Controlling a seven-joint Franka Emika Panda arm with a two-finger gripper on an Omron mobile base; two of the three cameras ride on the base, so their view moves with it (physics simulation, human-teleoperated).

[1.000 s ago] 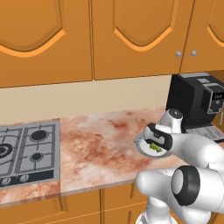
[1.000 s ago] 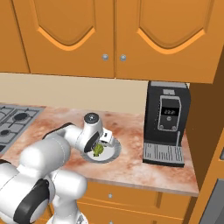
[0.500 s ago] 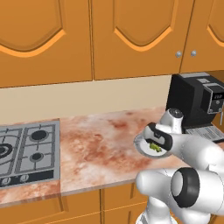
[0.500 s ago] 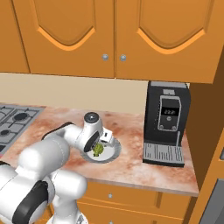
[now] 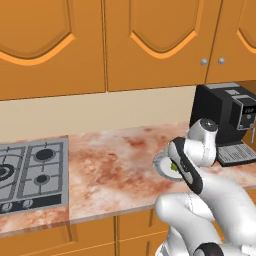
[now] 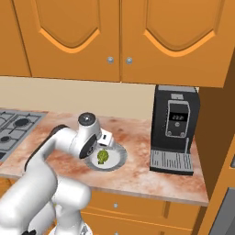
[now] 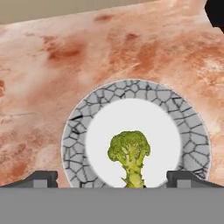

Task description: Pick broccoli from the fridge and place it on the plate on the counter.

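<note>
As the hand view looked down past the gripper (image 7: 112, 177), its two dark fingertips (image 7: 41, 177) stood wide apart at either side, released and grasping nothing. Between them the broccoli (image 7: 129, 153) lay on its side on the white centre of the plate (image 7: 78, 131), whose rim bore a grey crackle pattern. That plate sat on the mottled pink counter (image 5: 115, 165). Farther back and to the right was a black coffee machine (image 6: 175, 128), a gas hob (image 5: 30, 172) lay well off to the left, and orange wall cabinets (image 6: 124, 36) hung above
</note>
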